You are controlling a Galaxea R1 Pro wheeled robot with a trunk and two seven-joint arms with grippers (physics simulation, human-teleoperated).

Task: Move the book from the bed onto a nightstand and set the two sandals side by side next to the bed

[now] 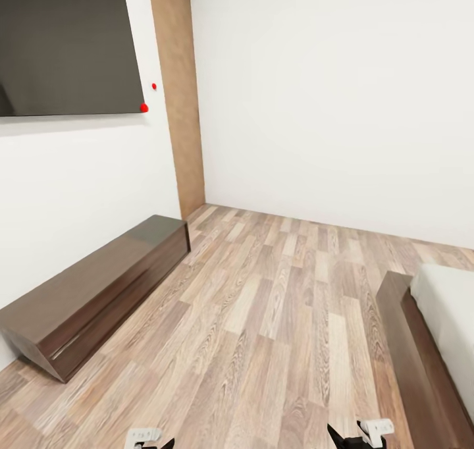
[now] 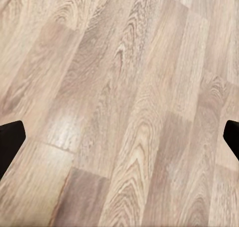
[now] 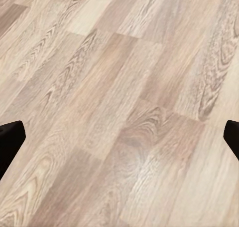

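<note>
A: Head view puts the bed [image 1: 441, 343] at the right edge, across the floor [image 1: 276, 317] from a long cabinet [image 1: 92, 291].
B: Left gripper [image 2: 119, 137] and right gripper [image 3: 119, 137] spread wide, holding nothing

We hold both our black-fingered, white-bodied grippers low: our left gripper [image 2: 119, 137] and right gripper [image 3: 119, 137] each gape wide, fingertips far apart, grasping nothing.

One long dark cabinet [image 1: 92, 294] at the lower left, one bed [image 1: 431, 343] at the lower right, one dark wall screen [image 1: 66, 44] at the upper left, two red dots [image 1: 144, 108], one wooden door panel [image 1: 178, 93].
</note>
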